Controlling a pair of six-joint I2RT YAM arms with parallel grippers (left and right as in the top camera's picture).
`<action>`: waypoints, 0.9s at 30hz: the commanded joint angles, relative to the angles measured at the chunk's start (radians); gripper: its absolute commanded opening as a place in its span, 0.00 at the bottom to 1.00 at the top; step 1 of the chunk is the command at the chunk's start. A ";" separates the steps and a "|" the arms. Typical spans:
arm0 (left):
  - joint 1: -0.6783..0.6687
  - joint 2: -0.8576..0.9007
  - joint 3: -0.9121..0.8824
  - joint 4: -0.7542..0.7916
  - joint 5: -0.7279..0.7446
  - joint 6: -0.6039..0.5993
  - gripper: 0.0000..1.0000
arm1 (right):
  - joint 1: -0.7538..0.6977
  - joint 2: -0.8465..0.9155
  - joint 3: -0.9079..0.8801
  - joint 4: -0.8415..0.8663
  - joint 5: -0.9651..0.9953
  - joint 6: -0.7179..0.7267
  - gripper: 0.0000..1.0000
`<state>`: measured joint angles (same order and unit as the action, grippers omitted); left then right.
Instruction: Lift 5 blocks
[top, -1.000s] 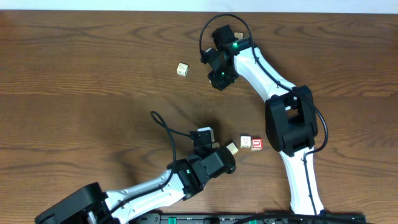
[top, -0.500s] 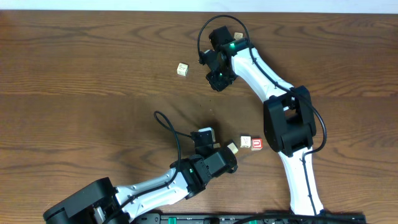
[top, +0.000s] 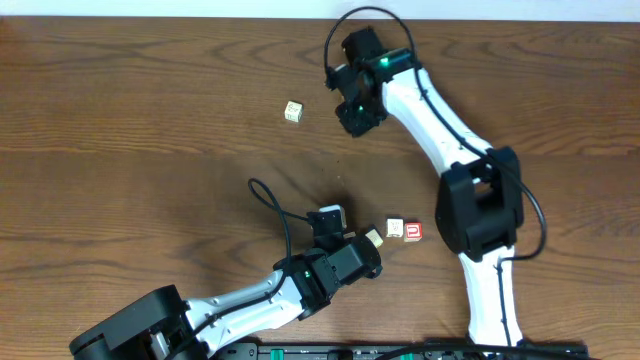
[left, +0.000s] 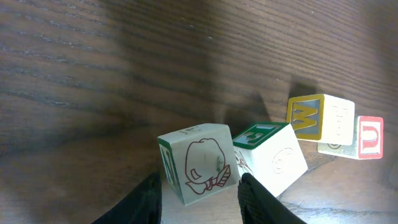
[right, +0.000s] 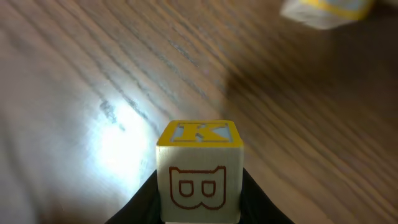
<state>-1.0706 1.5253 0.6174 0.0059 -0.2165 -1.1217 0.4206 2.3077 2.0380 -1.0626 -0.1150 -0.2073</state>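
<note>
In the right wrist view my right gripper (right: 199, 186) is shut on a pale-wood block (right: 199, 168) with a yellow K top and a red B face, held over the table. Overhead, this gripper (top: 352, 118) is at the far middle, right of a lone block (top: 293, 111). My left gripper (left: 199, 180) stands open around a tilted block (left: 198, 163) with a red drawing, which rests on the table with a little room at each finger. Beside it are a green-topped cube (left: 273, 155), a yellow W block (left: 320, 118) and a red-faced block (left: 370, 137).
A blurred yellow-edged cube (right: 326, 11) lies on the table beyond the right gripper. The right arm (top: 470, 190) runs down the right side to its base at the front edge. The left arm (top: 250, 295) comes in from the front left, with a black cable looped above it.
The left jaws have widened off the drawing block. The right gripper, after closing a little more on its block, has shifted slightly toward the far edge.
</note>
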 joint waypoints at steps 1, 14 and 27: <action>-0.002 0.005 0.005 0.004 -0.014 0.018 0.41 | -0.029 -0.079 0.026 -0.023 0.010 0.034 0.01; 0.001 -0.117 0.010 0.028 -0.056 0.273 0.68 | -0.163 -0.232 0.025 -0.260 0.007 0.145 0.01; 0.000 -0.637 0.010 -0.339 -0.404 0.389 0.69 | -0.224 -0.572 -0.081 -0.365 0.089 0.272 0.01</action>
<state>-1.0706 0.9878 0.6178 -0.2886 -0.4850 -0.7853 0.1928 1.8324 2.0041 -1.4239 -0.0792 0.0032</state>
